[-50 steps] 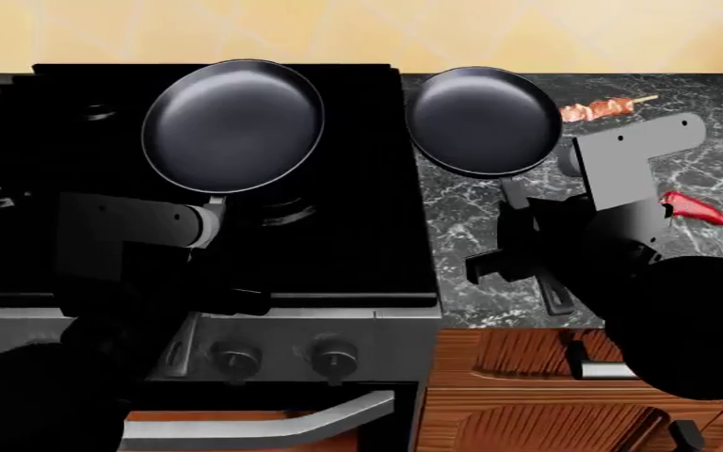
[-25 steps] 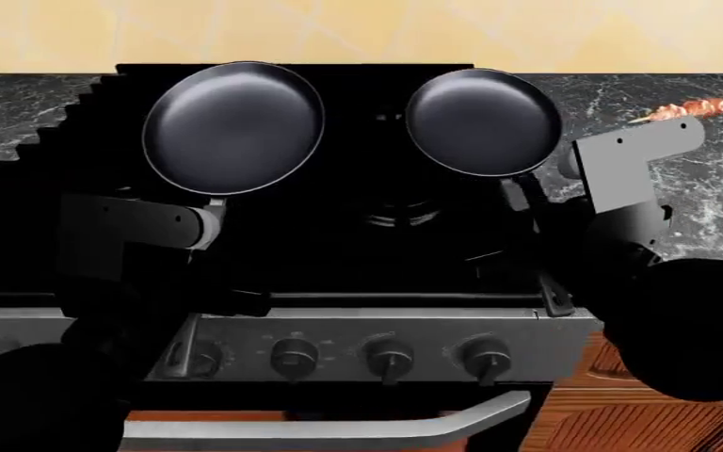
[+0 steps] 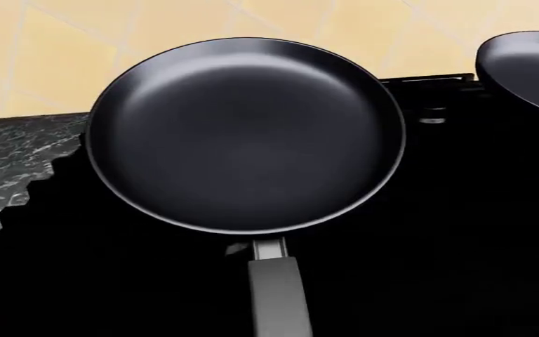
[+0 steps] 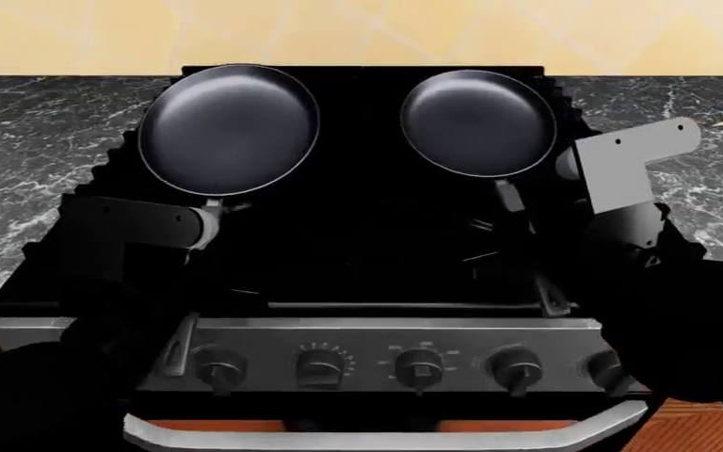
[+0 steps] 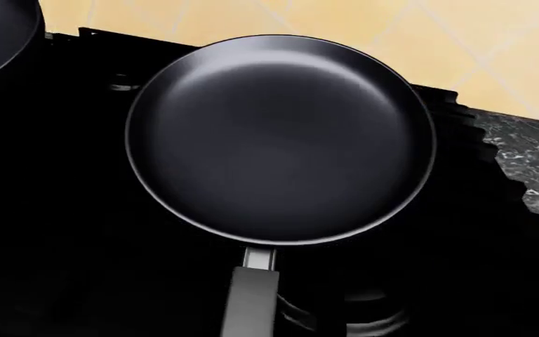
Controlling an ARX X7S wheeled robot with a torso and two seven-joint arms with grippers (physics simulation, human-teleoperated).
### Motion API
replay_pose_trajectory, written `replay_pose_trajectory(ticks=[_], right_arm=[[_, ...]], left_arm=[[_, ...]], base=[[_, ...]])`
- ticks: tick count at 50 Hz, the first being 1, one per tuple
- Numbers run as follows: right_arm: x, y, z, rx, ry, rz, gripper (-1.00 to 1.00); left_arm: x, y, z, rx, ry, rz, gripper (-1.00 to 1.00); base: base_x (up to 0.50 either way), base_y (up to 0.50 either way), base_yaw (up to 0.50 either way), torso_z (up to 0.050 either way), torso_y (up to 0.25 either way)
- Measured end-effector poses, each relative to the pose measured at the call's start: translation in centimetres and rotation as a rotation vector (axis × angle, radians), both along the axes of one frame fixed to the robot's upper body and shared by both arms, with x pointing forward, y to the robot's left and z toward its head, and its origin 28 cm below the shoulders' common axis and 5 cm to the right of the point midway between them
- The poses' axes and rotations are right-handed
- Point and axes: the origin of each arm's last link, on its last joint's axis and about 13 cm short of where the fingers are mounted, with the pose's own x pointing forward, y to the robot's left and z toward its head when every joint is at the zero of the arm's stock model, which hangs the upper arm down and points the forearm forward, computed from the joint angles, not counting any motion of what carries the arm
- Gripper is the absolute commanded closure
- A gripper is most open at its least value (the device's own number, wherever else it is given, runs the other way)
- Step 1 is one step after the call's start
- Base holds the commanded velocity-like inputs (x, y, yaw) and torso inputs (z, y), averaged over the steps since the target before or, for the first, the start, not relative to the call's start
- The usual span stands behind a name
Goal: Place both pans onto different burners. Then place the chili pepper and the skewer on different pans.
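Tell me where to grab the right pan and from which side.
Grip the right pan by its long straight handle, coming from the stove's front edge. The handle points back toward the robot, and the shallow round rim offers the gripper little to hold.

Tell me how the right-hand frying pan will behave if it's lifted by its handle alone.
The right frying pan looks rigid, so it probably won't flex. Its wide round body sits far beyond the long straight handle, so it would likely droop front-heavy and want to twist in the claw. The smooth, glossy handle may be slippery.

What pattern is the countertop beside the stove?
Dark marble with white veining on the countertop, clearest in the head view.
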Motion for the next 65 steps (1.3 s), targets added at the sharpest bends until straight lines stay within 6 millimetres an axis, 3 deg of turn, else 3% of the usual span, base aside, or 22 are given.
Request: replay_pose_trajectory(ticks=[34, 51, 65], right_arm=[[0.3, -0.3, 0.4, 0.007, -0.050, -0.032, 1.00], [-0.1, -1.4, 1.6, 0.008, 0.136, -0.077, 1.00], [-1.5, -2.1, 1.1, 0.042, 0.244, -0.033, 1.00]], left_arm=[[0.0, -0.3, 0.1, 0.004, -0.017, -0.061, 1.00], [-0.4, 0.0, 1.4, 0.024, -0.004, -0.034, 1.00], [-0.6, 0.0, 2.0, 0.029, -0.016, -0.018, 1.00]], base=[[0.07, 0.00, 0.00, 0.001, 0.002], [0.00, 0.00, 0.00, 0.001, 0.004], [0.00, 0.00, 0.00, 0.001, 0.004]])
